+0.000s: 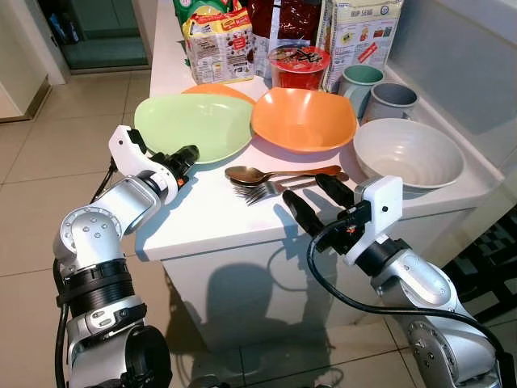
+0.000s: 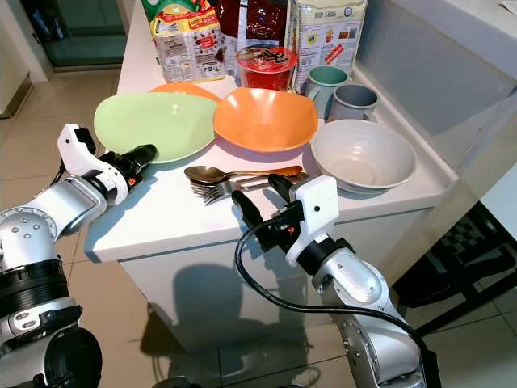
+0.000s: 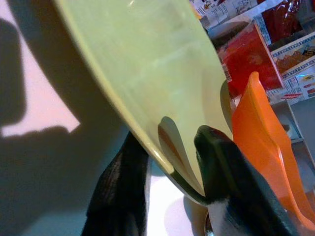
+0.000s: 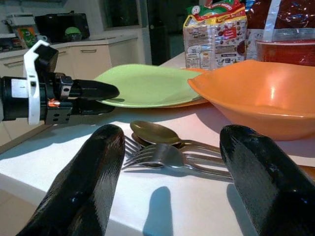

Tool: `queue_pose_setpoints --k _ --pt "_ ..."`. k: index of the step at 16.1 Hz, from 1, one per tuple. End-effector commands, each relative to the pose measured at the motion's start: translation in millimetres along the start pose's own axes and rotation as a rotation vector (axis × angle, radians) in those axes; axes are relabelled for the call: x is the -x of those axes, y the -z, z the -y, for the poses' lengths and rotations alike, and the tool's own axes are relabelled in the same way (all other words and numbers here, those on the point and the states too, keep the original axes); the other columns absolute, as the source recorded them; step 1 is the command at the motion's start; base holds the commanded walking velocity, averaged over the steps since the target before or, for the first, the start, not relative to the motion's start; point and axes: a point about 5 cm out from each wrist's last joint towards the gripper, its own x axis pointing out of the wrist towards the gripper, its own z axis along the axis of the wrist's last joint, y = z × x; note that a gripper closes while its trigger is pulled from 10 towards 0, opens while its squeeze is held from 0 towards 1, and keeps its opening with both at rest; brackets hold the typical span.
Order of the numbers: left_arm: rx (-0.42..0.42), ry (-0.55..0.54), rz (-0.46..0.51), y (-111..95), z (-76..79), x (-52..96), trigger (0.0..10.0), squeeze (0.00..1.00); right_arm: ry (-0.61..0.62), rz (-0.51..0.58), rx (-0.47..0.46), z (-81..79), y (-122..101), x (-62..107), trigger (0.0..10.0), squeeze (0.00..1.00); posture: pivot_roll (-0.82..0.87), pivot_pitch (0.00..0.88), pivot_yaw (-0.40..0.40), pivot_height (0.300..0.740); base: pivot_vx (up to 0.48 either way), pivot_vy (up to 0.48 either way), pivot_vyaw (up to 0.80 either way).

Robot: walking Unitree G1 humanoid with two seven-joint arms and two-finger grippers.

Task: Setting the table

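The left gripper has its two fingers astride the near rim of the green plate, one finger above the rim and one below, as the left wrist view shows; they look closed on the rim, though how tight the pinch is cannot be judged. The green plate lies on the white counter, just left of the orange bowl and overlapping an orange plate beneath it.

The right gripper hovers with its fingers spread wide and nothing between them, just in front of the spoon and forks, which lie touching one another in front of the orange bowl. The white bowl sits to the right of the orange bowl, and two mugs stand behind it.

To do the plate step well, the left gripper would likely need a firm pinch and a level lift, so the plate clears the orange plate under it without nudging the orange bowl. The right gripper would do best to come down over the handles and take one piece at a time.

Behind the orange bowl stand a red noodle cup and food packets; the print is mostly too small to read, though one tall pack seems to say "HUP SENG".
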Motion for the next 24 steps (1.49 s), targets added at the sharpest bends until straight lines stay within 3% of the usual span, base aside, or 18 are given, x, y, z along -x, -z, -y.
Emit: queue_pose_setpoints --k 1,5,13,19,21,24 --pt "-0.009 -0.014 -0.018 3.1 -0.3 -1.4 0.0 0.0 0.01 -0.001 0.004 1.4 0.0 1.3 10.0 0.0 0.05 0.049 0.047 0.74 0.0 0.0 0.0" --pt "-0.018 -0.013 -0.006 0.1 1.6 1.9 0.0 0.0 0.013 0.001 0.007 2.0 -0.3 1.2 10.0 0.0 0.05 0.048 0.049 0.74 0.0 0.0 0.0" --pt "-0.043 -0.04 0.118 -19.7 1.6 25.0 0.0 0.0 0.005 0.02 0.007 5.4 -3.3 -4.3 10.0 0.0 0.06 0.029 0.028 0.74 0.0 0.0 0.0" --pt "0.016 -0.076 0.235 -35.3 -7.3 36.4 0.0 0.0 0.031 0.068 0.016 13.2 -10.8 -14.9 10.0 0.0 0.07 0.012 0.007 0.74 0.0 0.0 0.0" --pt "0.008 -0.016 0.338 -47.0 -0.2 43.5 0.0 0.0 0.103 0.125 -0.018 23.8 -20.4 -19.1 10.0 0.0 0.07 0.005 -0.005 0.74 0.0 0.0 0.0" --pt "-0.019 0.029 0.384 -51.1 4.6 47.3 0.0 0.0 0.128 0.16 -0.04 29.6 -27.9 -24.0 10.0 0.0 0.07 0.0 -0.016 0.74 0.0 0.0 0.0"
